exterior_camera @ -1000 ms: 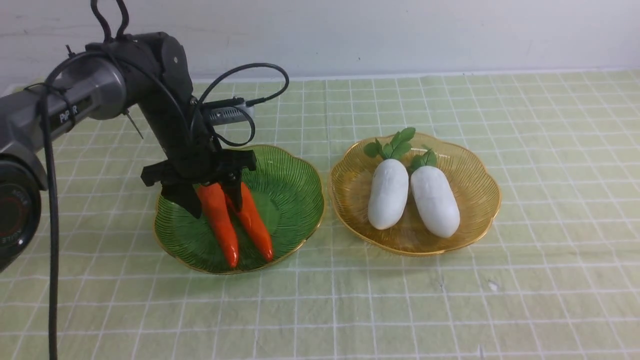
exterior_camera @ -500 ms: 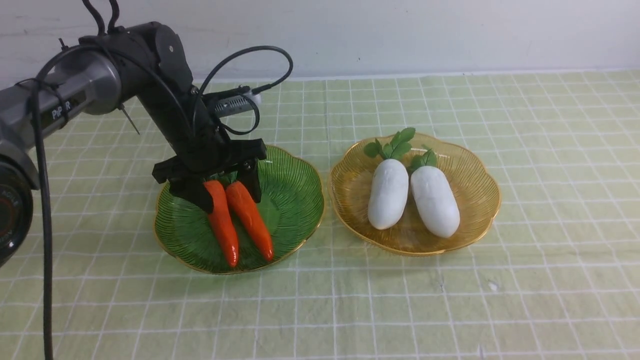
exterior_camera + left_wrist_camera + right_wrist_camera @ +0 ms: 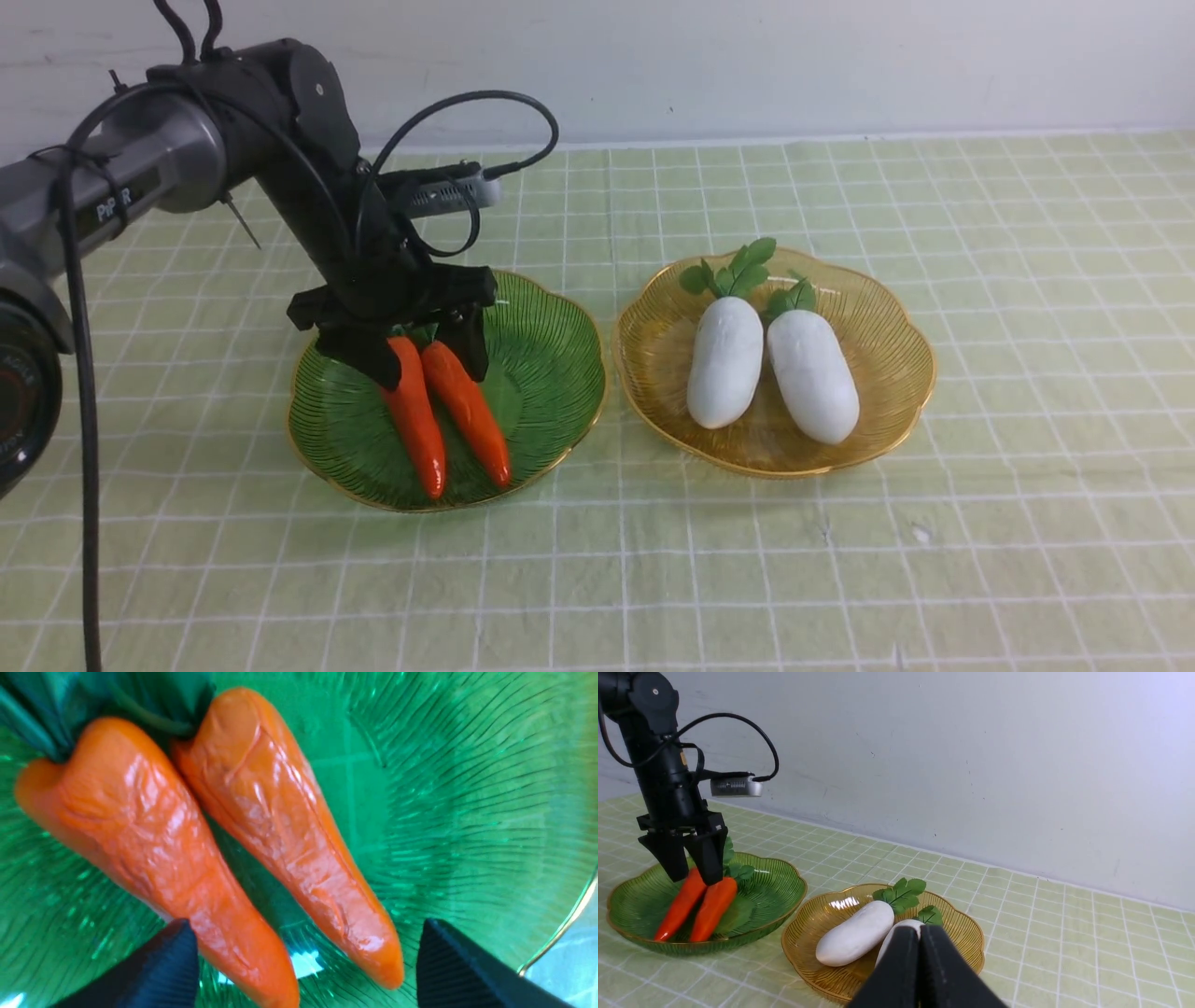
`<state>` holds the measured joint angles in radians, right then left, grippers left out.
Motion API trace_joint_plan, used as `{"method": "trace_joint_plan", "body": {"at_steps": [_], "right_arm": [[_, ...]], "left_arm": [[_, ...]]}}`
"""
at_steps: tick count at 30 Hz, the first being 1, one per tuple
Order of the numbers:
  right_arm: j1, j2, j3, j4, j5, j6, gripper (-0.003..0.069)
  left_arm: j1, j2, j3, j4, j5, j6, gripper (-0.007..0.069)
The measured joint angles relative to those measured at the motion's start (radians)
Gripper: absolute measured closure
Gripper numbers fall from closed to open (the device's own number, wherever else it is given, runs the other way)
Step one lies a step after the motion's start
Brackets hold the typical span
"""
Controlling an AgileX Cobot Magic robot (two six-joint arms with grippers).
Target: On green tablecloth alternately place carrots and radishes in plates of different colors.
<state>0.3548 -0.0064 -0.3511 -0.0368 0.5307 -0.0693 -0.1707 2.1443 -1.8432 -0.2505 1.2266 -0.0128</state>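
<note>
A: Carrots [image 3: 439,411]?
B: Two, glossy orange, side by side in the green plate [image 3: 541,373]. Radishes [image 3: 770,369], matte white, lie together in the amber plate [image 3: 896,373], all on the green tablecloth [image 3: 840,579].
A: Left gripper [image 3: 425,359]?
B: Spread wide over the carrot tops, pinching nothing.
A: View differences?
B: Left wrist shows wrinkled carrot skin; right wrist shows right gripper [image 3: 920,947] pressed together. Arm lettering only partly readable.

My left fingers [image 3: 471,343] stand spread above the two carrots [image 3: 446,411] in the green plate [image 3: 551,364]; radishes [image 3: 770,369] lie close together.
</note>
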Motion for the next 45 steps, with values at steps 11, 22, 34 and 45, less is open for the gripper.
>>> {"method": "trace_joint_plan", "body": {"at_steps": [11, 22, 34, 45], "right_arm": [[0.000, 0.000, 0.001, 0.000, -0.005, 0.002, 0.0673], [0.000, 0.000, 0.001, 0.000, -0.005, 0.002, 0.0673], [0.000, 0.000, 0.001, 0.001, -0.006, 0.002, 0.0673], [-0.100, -0.006, 0.113, 0.060, -0.029, 0.002, 0.0673]], "left_arm": [[0.000, -0.050, -0.145, 0.049, 0.002, 0.000, 0.0494], [0.000, -0.096, -0.167, 0.123, 0.008, 0.000, 0.0632], [-0.002, -0.160, -0.167, 0.163, 0.013, 0.000, 0.0632], [-0.002, -0.160, -0.167, 0.190, 0.021, -0.001, 0.0632]]}}
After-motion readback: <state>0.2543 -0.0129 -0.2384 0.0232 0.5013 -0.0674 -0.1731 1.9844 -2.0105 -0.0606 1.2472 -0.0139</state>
